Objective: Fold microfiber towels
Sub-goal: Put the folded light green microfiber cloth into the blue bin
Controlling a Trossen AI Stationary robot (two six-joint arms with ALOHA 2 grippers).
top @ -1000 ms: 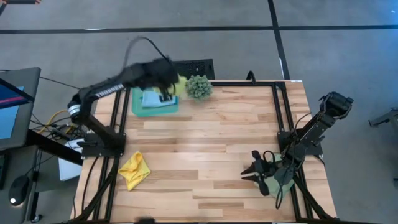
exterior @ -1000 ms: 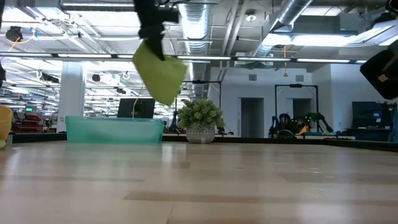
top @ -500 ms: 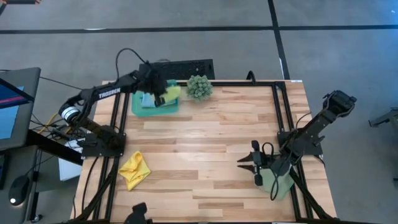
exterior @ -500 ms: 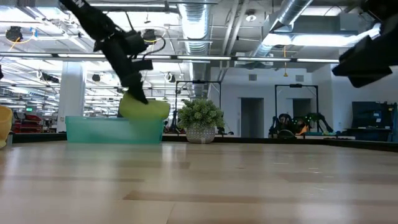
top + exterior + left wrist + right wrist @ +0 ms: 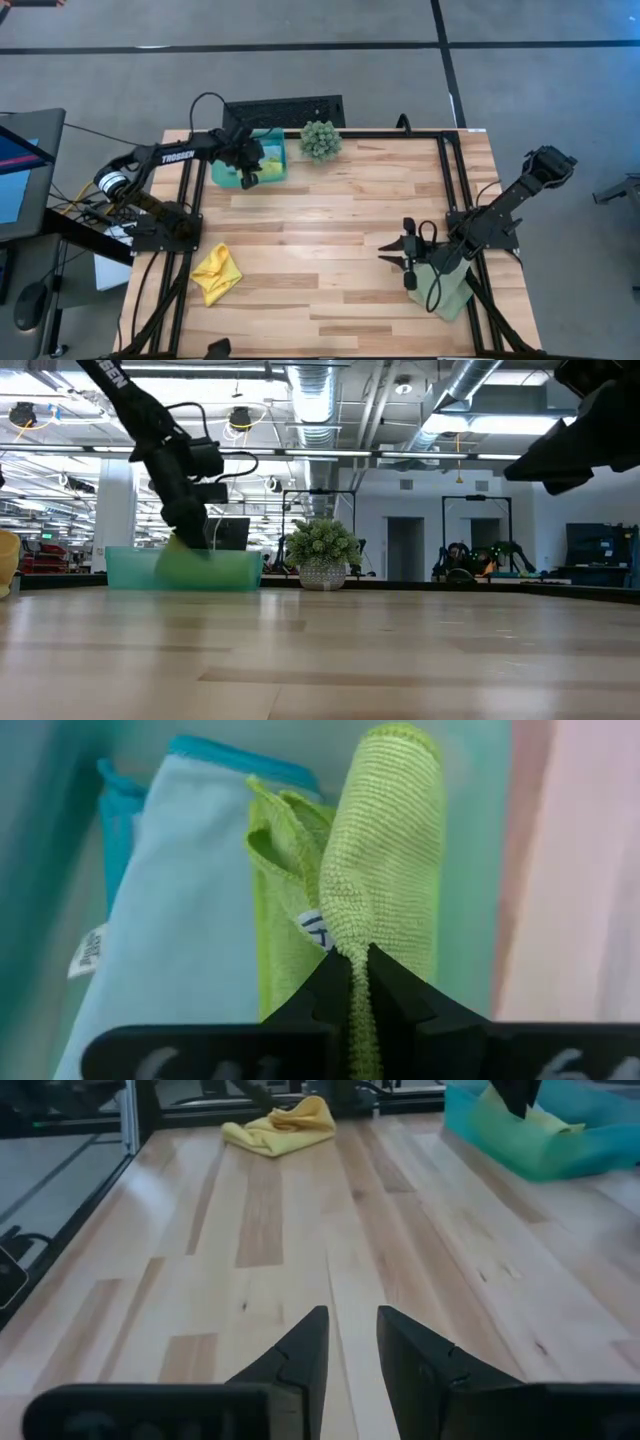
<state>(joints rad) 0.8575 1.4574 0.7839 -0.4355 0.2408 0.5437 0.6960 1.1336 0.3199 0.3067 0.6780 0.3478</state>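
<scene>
- Table (image 5: pixel 340 200) first — pale wood planks filling the middle of the high view, with a dark frame along its edges. What stands on it?

- At the upper left of that frame sits a teal translucent tray (image 5: pixel 274 172), and just right of it a spiky green ball-shaped plant (image 5: pixel 320 140).

- And the arms?

- The left arm reaches in from the left edge to the tray. Its left claw (image 5: pixel 352 982) is down inside, closed on the lime green towel (image 5: pixel 385 850); the wrist picture shows the cloth pinched between the two dark fingers, a folded ridge of it rising ahead of them.

- Anything under that towel?

- The light blue towel (image 5: pixel 180 920) lies flat in the tray beside it, touching it, with a small white tag at one edge.

- The right arm?

- It comes in from the right edge to the lower right of the high view. The right claw (image 5: pixel 350 1342) hovers well over the wood, fingers slightly apart and holding nothing.

- The other cloths?

- The pale sage green towel (image 5: pixel 452 296) lies at the lower right edge of the table, partly under that arm. The yellow towel (image 5: pixel 216 273) is crumpled at the lower left of the high view — well apart from the tray.
</scene>
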